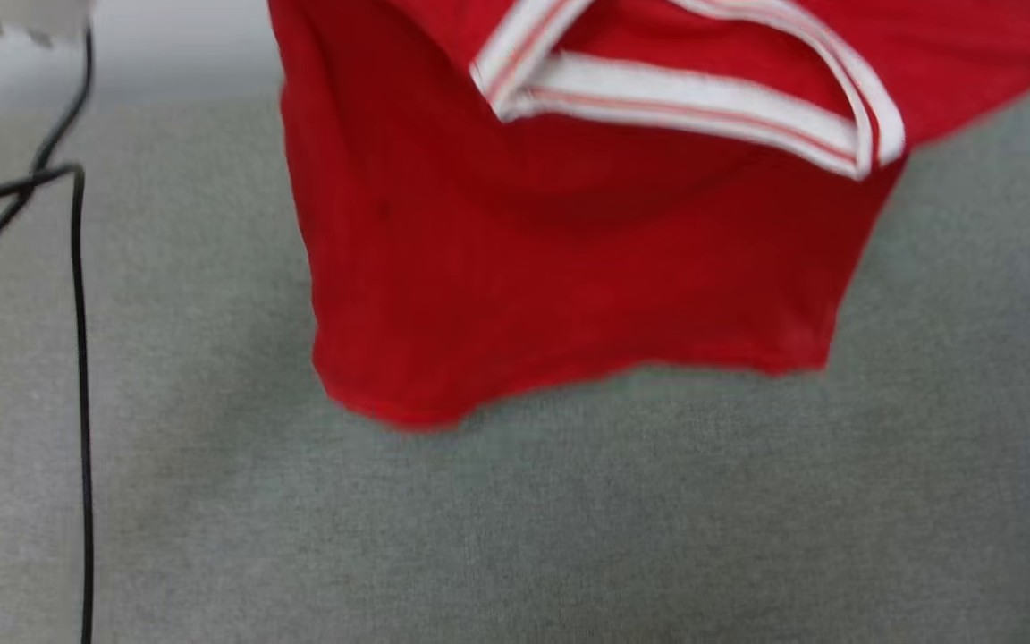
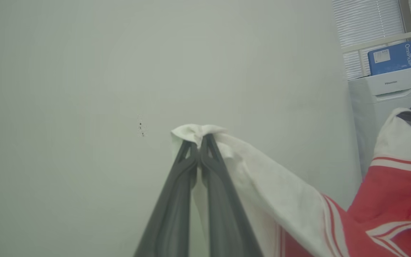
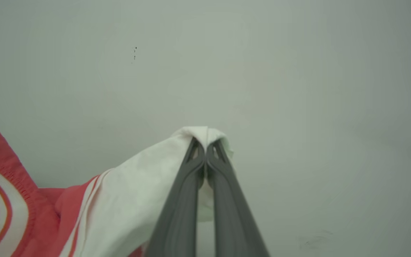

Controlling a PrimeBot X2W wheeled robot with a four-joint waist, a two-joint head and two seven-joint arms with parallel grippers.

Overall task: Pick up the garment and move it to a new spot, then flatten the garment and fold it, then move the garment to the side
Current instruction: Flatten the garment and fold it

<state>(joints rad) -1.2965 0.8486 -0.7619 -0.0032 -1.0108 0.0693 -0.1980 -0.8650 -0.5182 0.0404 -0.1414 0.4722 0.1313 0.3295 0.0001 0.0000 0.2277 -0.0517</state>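
- Garment (image 1: 569,268) hangs in the air above the grey surface (image 1: 569,537), its hem seemingly clear of it.
- Our left gripper (image 2: 200,137) is clamped on one white sleeve (image 2: 280,192); our right gripper (image 3: 205,142) pinches the other.
- We judge this the carrying step, with flattening and folding not yet done.
- Next we should lower it hem first, arms apart, so it lands spread out.

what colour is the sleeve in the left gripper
White; the shirt sleeve shows best in the left wrist view.
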